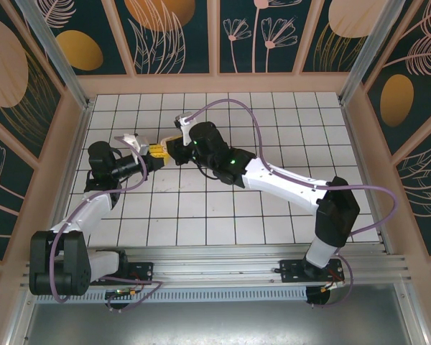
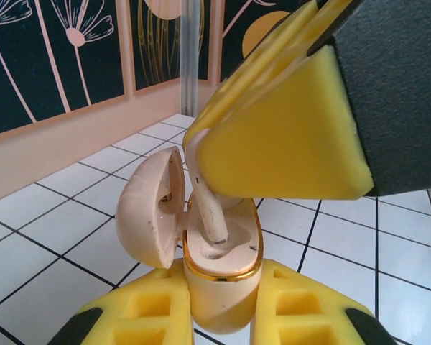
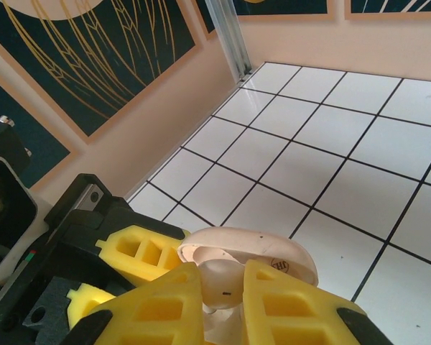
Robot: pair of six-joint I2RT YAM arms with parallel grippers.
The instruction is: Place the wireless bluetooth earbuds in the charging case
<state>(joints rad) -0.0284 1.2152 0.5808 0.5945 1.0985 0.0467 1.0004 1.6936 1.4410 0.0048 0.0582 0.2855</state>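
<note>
Overhead, the left pincer and right pincer meet above the worktop. Left wrist: the left pincer is clamped on the open charging case — an earbud stands stem-down in its socket. Right wrist: the right pincer pinches that earbud, just beside the lid.

Charging case glossy smooth plastic — end effector pads matt rubber or plastic
</note>
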